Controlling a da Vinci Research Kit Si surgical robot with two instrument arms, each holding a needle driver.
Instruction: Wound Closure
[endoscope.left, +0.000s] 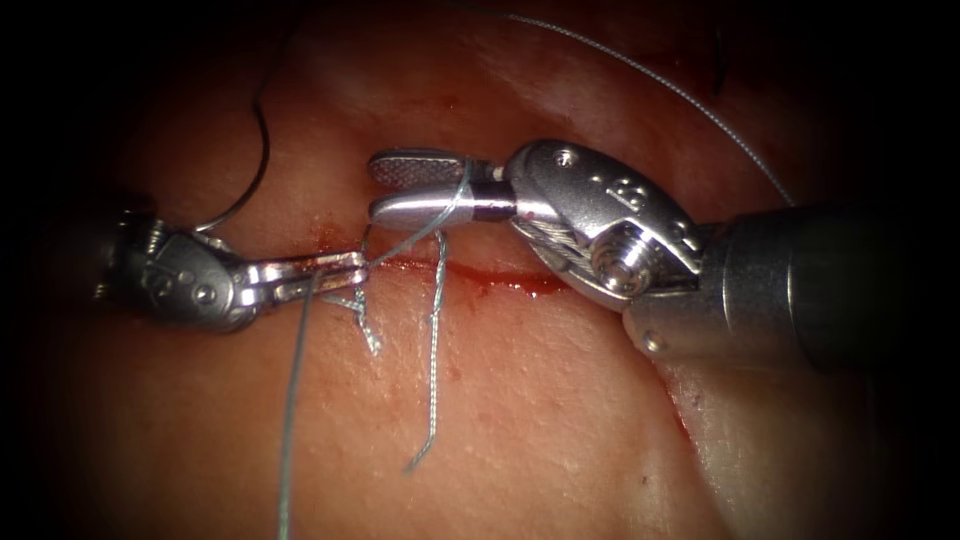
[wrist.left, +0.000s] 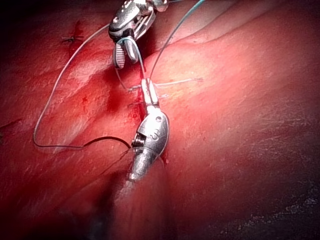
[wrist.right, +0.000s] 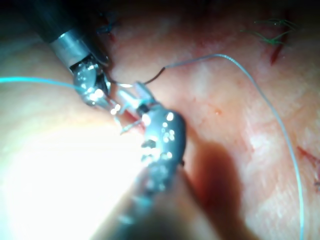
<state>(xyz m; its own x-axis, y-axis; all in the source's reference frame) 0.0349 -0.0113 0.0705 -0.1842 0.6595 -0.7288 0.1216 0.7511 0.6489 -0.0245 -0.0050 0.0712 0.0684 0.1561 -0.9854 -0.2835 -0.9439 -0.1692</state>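
The cut (endoscope.left: 500, 282) runs across the tissue (endoscope.left: 560, 420) with red fluid along it. My left tool (endoscope.left: 360, 266) is shut on the thread (endoscope.left: 292, 420) at the cut's left end. From there the thread rises over the lower jaw of my right tool (endoscope.left: 378, 188), whose jaws stand open just above the cut and grip nothing. The dark curved needle (endoscope.left: 262, 150) lies free on the tissue at the left, behind the left tool's wrist, not in the tissue. The left wrist view has the left tool (wrist.left: 148, 89), right tool (wrist.left: 125, 54) and needle (wrist.left: 105, 140).
Two loose thread tails (endoscope.left: 435, 350) hang down from stitches at the cut. A long strand of thread (endoscope.left: 680, 90) arcs across the tissue at the upper right. Older stitches (wrist.right: 272, 30) sit further off. The right tool's wide shaft (endoscope.left: 800, 290) covers the right of the cut.
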